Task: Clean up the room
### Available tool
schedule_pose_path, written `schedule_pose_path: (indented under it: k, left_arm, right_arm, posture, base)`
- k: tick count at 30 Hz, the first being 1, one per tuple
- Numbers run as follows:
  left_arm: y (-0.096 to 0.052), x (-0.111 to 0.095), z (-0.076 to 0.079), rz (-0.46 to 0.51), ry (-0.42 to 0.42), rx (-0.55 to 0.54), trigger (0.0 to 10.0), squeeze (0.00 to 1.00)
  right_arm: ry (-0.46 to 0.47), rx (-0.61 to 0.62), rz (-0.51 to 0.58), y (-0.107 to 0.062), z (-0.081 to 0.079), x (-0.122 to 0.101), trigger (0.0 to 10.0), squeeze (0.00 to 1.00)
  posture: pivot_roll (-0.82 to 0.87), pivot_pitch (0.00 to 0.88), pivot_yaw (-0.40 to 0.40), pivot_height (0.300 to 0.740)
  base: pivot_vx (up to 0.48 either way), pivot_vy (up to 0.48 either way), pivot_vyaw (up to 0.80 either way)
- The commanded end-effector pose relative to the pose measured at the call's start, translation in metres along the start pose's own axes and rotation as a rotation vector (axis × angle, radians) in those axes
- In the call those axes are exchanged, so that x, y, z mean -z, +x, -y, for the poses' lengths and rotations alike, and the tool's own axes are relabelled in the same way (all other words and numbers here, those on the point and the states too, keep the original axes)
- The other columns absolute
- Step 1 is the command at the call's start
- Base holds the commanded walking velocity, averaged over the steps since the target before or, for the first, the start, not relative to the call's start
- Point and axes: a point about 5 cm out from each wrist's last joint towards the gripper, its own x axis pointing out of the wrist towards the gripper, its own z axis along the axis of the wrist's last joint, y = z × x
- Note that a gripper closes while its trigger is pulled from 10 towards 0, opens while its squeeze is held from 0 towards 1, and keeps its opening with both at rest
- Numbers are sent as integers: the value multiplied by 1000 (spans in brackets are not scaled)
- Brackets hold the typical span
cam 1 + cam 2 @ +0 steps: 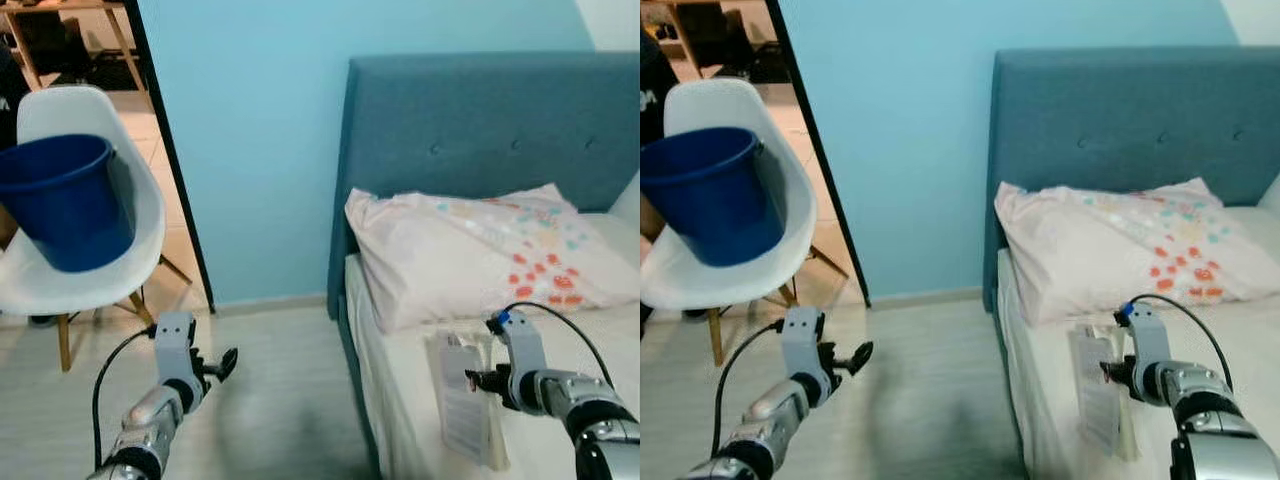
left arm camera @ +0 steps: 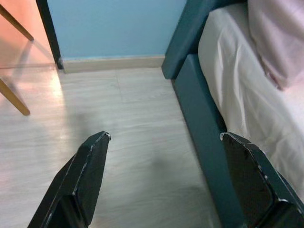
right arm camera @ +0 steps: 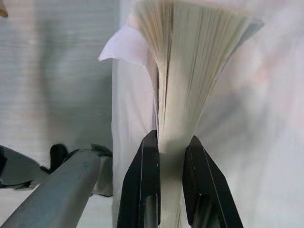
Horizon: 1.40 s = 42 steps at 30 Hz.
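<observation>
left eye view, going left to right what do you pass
blue bucket on the white chair → left gripper over the floor → bed headboard → pillow → book → right gripper, fingers shut on the book

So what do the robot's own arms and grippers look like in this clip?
Both arms are silver metal with rounded, jointed segments. The left gripper and right gripper each end in two long black fingers, flat and tapered, with worn pale edges on the left fingertips. A box-like grey block sits above each wrist; the right one carries a small blue part. A thin black cable loops from each block back along the arm.
</observation>
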Motion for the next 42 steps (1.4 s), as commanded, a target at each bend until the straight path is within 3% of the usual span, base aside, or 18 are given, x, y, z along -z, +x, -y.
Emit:
schedule_pose_path:
  k: [1, 12, 15, 19, 22, 27, 34, 35, 40, 42]
  left_arm:
    - [-2, 5, 2, -13, 3, 14, 10000, 0]
    - [-5, 11, 1, -29, 6, 18, 10000, 0]
    - [-6, 14, 3, -35, 9, 26, 10000, 0]
    - [-6, 15, 4, -36, 13, 33, 10000, 0]
    - [-6, 15, 4, -38, 19, 40, 10000, 0]
    - [-6, 14, 4, -38, 25, 46, 10000, 0]
    - [-6, 16, 5, -42, 30, 56, 10000, 0]
    - [-7, 17, 6, -43, 31, 58, 10000, 0]
    - [-8, 19, 7, -44, 31, 61, 10000, 0]
    - [-11, 22, 5, -48, 32, 62, 10000, 0]
  right_arm:
    - [13, -33, -38, 6, -7, 13, 10000, 0]
    - [29, -40, 79, 3, -7, -9, 10000, 0]
    - [-20, -87, 61, 4, -13, -11, 10000, 0]
    - [-2, -115, 82, 4, -16, -17, 10000, 0]
    - [42, -300, 174, -4, -27, -47, 10000, 0]
    - [-75, -520, 177, -19, -36, -69, 10000, 0]
    - [-55, -642, 203, -34, -39, -91, 10000, 0]
    - [-137, -687, 152, -36, -42, -88, 10000, 0]
    - [-231, -665, 16, -28, -45, -74, 10000, 0]
    - [-375, -476, 44, -14, -46, -75, 10000, 0]
  posture:
    - [-171, 41, -6, 594]
    - [-171, 51, -5, 584]
    - [-168, 58, -3, 584]
    - [-168, 59, -3, 584]
    - [-167, 64, -1, 584]
    - [-167, 63, -1, 584]
    - [-170, 67, 1, 584]
    - [-173, 70, -2, 584]
    - [-165, 79, -7, 584]
    - [-160, 94, -3, 584]
  base:
    - [0, 0, 0]
    - [0, 0, 0]
    - [0, 0, -700]
    - [0, 0, -700]
    - [0, 0, -700]
    - [0, 0, -681]
    - [0, 0, -662]
    - [0, 0, 0]
    - [0, 0, 0]
    - [0, 0, 0]
